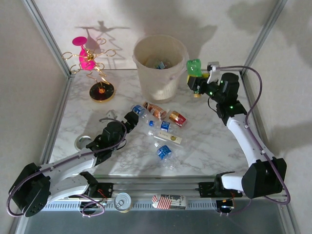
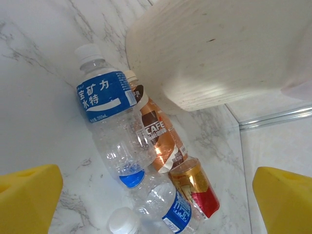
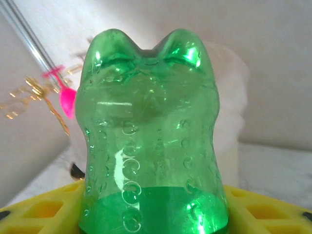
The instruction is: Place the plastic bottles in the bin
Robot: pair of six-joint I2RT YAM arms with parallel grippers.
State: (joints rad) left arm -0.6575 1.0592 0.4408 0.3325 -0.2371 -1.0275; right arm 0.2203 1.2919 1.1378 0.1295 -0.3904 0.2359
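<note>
- Green dimpled plastic bottle (image 1: 194,67) sits clenched in the right hand (image 1: 199,82), raised just right of the tall cream ribbed bin (image 1: 161,83), lobed base up.
- Left hand (image 1: 130,118) is spread wide, grasping nothing, low over the white marble table (image 1: 209,141).
- Just ahead of it lies a clear bottle with a blue label (image 2: 109,112), touching a brown coffee-labelled bottle (image 2: 158,136) near the foot of the bin.
- A small red-and-gold can (image 2: 195,187) lies just beside those two.
- More clear blue-labelled bottles (image 1: 164,152) lie scattered between the arms.
- A few bottles (image 1: 160,63) already lie inside the bin.
</note>
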